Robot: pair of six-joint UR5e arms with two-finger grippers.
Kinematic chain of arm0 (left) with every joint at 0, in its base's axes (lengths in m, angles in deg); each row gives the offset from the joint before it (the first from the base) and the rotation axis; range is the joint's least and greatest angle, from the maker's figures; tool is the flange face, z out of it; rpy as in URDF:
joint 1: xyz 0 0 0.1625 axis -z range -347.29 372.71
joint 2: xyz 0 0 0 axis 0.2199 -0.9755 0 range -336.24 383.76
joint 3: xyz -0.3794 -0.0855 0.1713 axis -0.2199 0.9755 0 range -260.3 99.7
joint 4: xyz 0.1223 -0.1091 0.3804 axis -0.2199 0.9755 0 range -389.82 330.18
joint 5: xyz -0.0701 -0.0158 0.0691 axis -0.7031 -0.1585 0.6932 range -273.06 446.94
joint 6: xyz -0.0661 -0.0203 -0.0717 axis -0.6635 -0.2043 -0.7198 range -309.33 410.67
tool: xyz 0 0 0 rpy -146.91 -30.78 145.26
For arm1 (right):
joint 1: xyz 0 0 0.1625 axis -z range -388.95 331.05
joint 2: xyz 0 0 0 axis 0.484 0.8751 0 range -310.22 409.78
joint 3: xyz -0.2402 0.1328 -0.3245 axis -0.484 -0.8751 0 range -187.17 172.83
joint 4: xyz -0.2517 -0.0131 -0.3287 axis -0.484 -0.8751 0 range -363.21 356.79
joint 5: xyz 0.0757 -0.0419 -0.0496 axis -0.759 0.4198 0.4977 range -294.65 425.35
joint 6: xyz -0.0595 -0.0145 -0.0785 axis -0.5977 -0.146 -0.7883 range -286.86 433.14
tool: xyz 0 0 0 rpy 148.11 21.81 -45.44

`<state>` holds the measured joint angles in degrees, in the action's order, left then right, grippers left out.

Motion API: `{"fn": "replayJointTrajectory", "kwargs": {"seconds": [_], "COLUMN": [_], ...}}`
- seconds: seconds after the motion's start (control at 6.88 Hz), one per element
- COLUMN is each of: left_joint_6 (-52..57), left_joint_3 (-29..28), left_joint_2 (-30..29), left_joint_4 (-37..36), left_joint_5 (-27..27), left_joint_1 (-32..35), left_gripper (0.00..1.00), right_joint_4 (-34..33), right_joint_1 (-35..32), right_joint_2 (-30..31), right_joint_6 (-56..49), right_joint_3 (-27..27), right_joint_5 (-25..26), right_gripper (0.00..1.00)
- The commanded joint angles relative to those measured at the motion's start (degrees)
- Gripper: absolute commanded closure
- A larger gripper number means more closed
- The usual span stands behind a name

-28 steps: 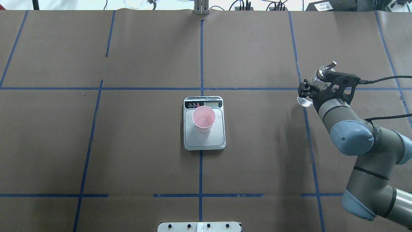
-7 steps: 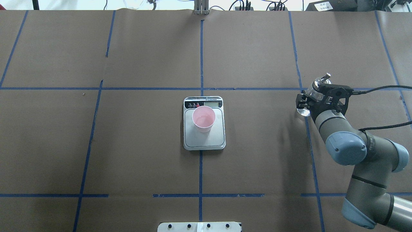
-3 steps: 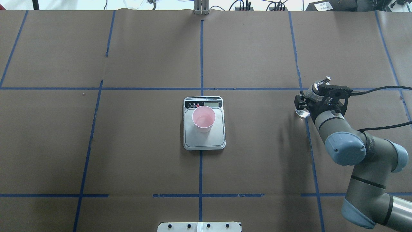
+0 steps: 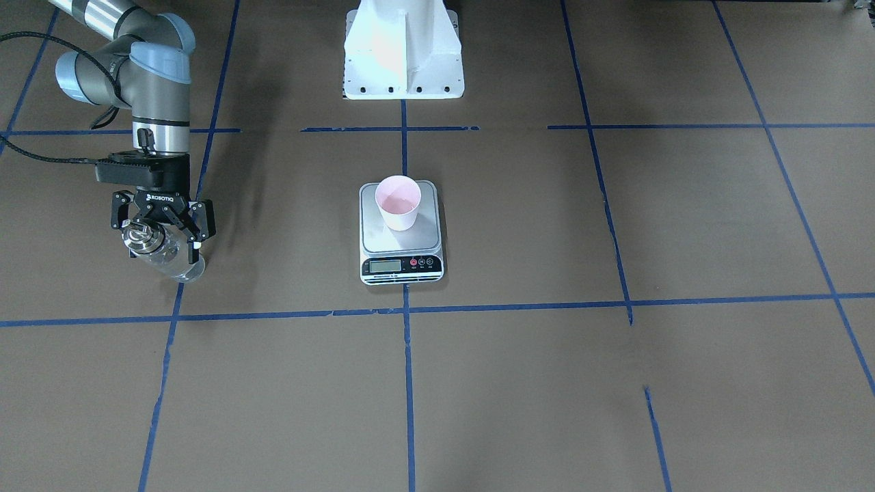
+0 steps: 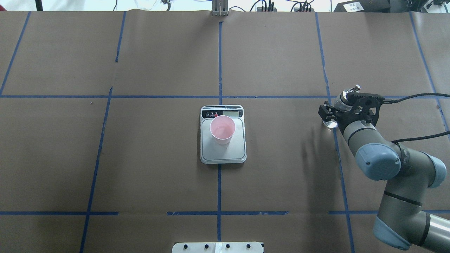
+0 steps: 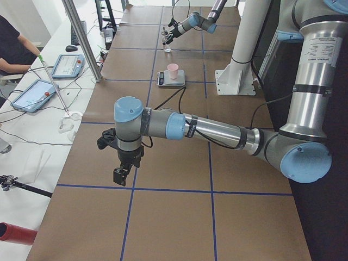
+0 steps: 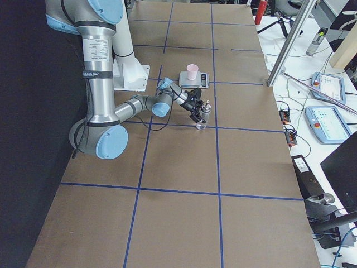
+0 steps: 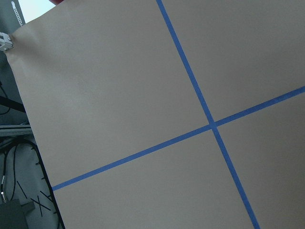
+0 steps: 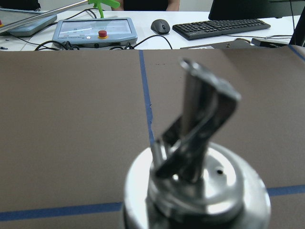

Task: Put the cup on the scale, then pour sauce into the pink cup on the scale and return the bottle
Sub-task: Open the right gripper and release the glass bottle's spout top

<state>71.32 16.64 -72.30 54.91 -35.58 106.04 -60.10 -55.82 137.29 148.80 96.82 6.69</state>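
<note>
Right pincer (image 4: 163, 231) has just spread: fingers now stand off either side of the bottle (image 4: 171, 261), which stands upright on the bench (image 5: 158, 158), well out to the robot's right of the scale (image 5: 232, 153). 4 s ago the bottle was pinched and carried higher; 0.4 s ago it was down near this spot with the fingers closer in. Cup (image 5: 222, 130) sits on the scale, near the middle of its plate, unmoved. Looks like the bottle is returned, only the retreat left. Left pincer (image 6: 122, 173) is far from the scale; it's spread

Brown table (image 5: 158, 158) (blue tape grid (image 5: 219, 63))
</note>
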Motion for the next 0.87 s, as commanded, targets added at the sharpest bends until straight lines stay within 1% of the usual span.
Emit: {"fn": "replayJointTrajectory", "kwargs": {"seconds": [0.0,0.15,0.29,0.44,0.58,0.73], "left_joint_6": [0.0,0.0,0.0,0.0,0.0,0.0], "left_joint_3": [0.0,0.0,0.0,0.0,0.0,0.0], "left_joint_2": [0.0,-0.09,-0.09,-0.09,-0.09,-0.18], "left_joint_4": [0.0,0.0,0.0,0.0,0.0,0.0], "left_joint_5": [0.0,0.09,0.09,0.09,0.09,0.09], "left_joint_1": [0.0,0.0,0.0,0.0,0.0,0.0], "left_gripper": [0.0,0.0,0.0,0.0,0.0,0.0], "right_joint_4": [-0.41,-0.85,-5.64,-13.17,-21.77,-25.6], "right_joint_1": [0.07,0.07,0.07,0.07,0.16,0.16], "right_joint_2": [3.25,6.58,7.75,7.76,7.23,7.06], "right_joint_6": [0.01,0.01,0.01,0.01,0.01,-0.16], "right_joint_3": [3.39,6.37,9.97,14.71,18.67,21.15], "right_joint_5": [-4.68,-8.45,-12.76,-19.06,-24.0,-27.88], "right_gripper": [0.0,0.0,0.0,0.0,0.0,0.0]}}
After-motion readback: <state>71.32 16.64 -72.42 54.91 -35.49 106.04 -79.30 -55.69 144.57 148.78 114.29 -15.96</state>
